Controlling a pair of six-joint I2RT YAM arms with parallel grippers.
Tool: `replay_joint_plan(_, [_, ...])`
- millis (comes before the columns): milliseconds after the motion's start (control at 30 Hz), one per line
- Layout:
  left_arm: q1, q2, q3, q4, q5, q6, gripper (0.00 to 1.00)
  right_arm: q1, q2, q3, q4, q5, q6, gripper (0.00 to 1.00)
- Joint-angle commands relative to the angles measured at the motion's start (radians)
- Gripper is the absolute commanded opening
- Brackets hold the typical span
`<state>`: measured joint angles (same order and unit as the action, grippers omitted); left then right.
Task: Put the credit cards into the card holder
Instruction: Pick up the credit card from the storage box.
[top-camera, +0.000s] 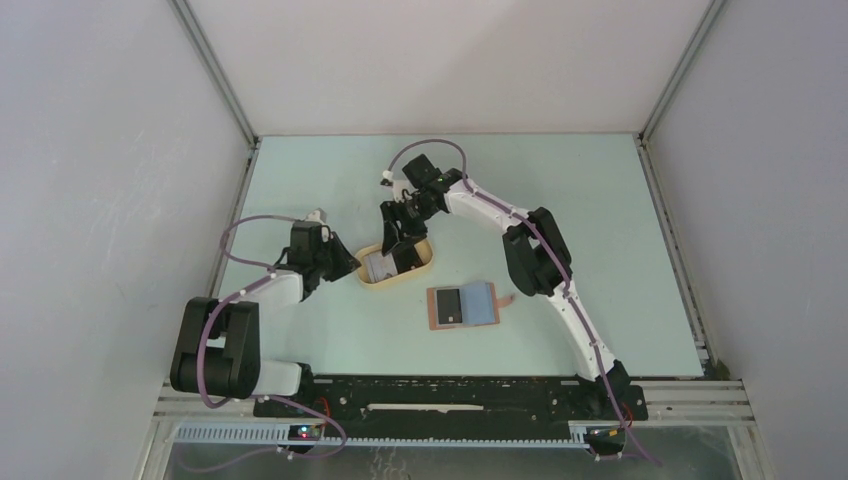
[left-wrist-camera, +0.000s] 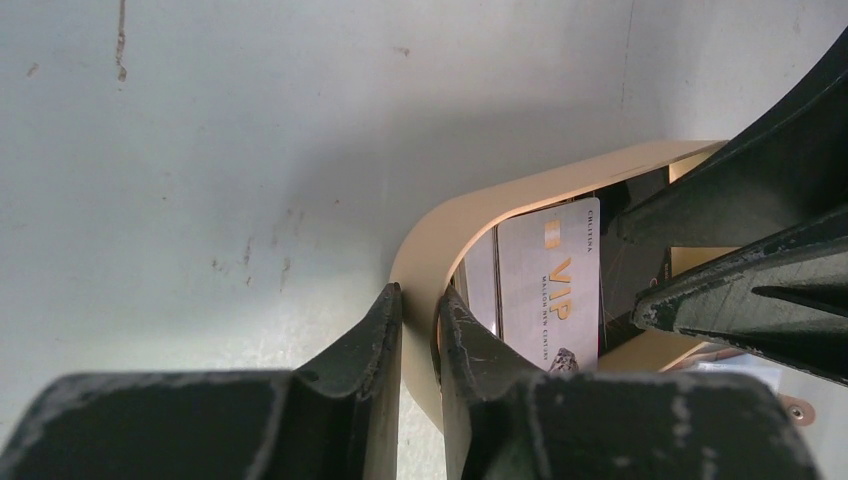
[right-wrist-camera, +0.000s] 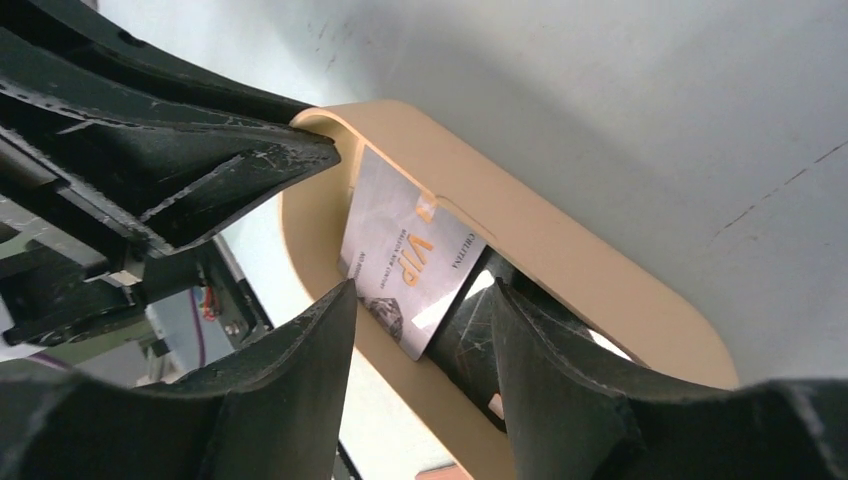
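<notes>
Over at the tan tray, we're right at the pick-up stage for a card. Our left gripper has its jaws pinched shut on the tray's end wall, one finger outside and one inside, so we figure it's there to hold the tray steady. Our right gripper reaches down into the tray with its jaws wide apart, straddling a pale silver card that leans tilted against the tray's long wall. It has hold of nothing yet.

We reckon the next move is to close on that card's edges without knocking it flat and lift it clear of the rim. Then it goes over to the card holder, which lies open on the desk just beside the tray, blue pockets up. A dark rectangle sits on its left half, but we can't tell if that's a card tucked in. Behind the silver one we see more cards in the tray.

Writing-wise, we get a big gold "VIP" on the card plus a gold chip patch. Smaller print runs beside it, too tiny for us to read reliably.
</notes>
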<state>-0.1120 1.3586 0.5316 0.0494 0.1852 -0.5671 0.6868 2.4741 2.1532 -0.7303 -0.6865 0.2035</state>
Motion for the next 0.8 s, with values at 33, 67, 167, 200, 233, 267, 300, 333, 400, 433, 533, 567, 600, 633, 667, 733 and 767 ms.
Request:
replay_joint_plan(33, [-0.012,-0.025,0.024,0.007,0.055,-0.009,0.17,-0.011,-0.044,0.001,-0.012,-0.095,0.061,0.61])
replay_joint_plan(67, [-0.012,-0.026,0.022,0.006,0.056,-0.01,0.18,-0.013,-0.045,0.0,-0.013,-0.104,0.063,0.61])
replay_joint_plan(167, [-0.012,-0.023,0.027,0.002,0.067,-0.01,0.18,-0.019,-0.037,0.002,-0.025,-0.156,0.079,0.61])
replay_joint_plan(200, [-0.012,-0.02,0.03,0.0,0.071,-0.01,0.18,-0.02,-0.035,0.003,-0.032,-0.164,0.081,0.61])
replay_joint_plan(233, [-0.013,-0.017,0.031,-0.001,0.074,-0.01,0.18,-0.019,-0.036,0.003,-0.042,-0.156,0.075,0.61])
replay_joint_plan(267, [-0.013,-0.015,0.033,-0.002,0.077,-0.012,0.18,-0.018,-0.04,-0.006,-0.041,-0.141,0.07,0.61])
replay_joint_plan(300, [-0.013,-0.012,0.035,-0.002,0.086,-0.015,0.18,-0.019,-0.044,-0.02,-0.036,-0.133,0.069,0.61])
replay_joint_plan(333, [-0.013,-0.007,0.038,-0.002,0.093,-0.018,0.18,-0.021,-0.047,-0.033,-0.03,-0.129,0.074,0.61])
replay_joint_plan(400, [-0.012,0.001,0.044,-0.002,0.108,-0.027,0.18,-0.024,-0.046,-0.05,-0.021,-0.124,0.077,0.61])
replay_joint_plan(433, [-0.014,0.004,0.046,-0.002,0.113,-0.03,0.18,-0.023,-0.048,-0.057,-0.021,-0.116,0.073,0.62])
replay_joint_plan(533, [-0.014,0.015,0.05,-0.002,0.125,-0.038,0.18,-0.021,-0.055,-0.081,-0.016,-0.091,0.067,0.63])
replay_joint_plan(567, [-0.015,0.017,0.049,0.0,0.129,-0.041,0.17,-0.02,-0.058,-0.088,-0.012,-0.083,0.066,0.63])
replay_joint_plan(600, [-0.015,0.023,0.047,0.006,0.135,-0.044,0.17,-0.02,-0.06,-0.094,-0.004,-0.073,0.07,0.63])
replay_joint_plan(633, [-0.017,0.029,0.047,0.009,0.14,-0.047,0.17,-0.018,-0.061,-0.097,-0.003,-0.069,0.072,0.64])
replay_joint_plan(667, [-0.019,0.035,0.047,0.012,0.144,-0.049,0.17,-0.018,-0.059,-0.098,0.0,-0.072,0.073,0.64])
replay_joint_plan(733, [-0.025,0.047,0.048,0.016,0.15,-0.05,0.17,-0.015,-0.055,-0.096,0.004,-0.077,0.078,0.64])
replay_joint_plan(767, [-0.026,0.05,0.047,0.018,0.151,-0.051,0.17,-0.012,-0.053,-0.094,0.008,-0.078,0.08,0.64])
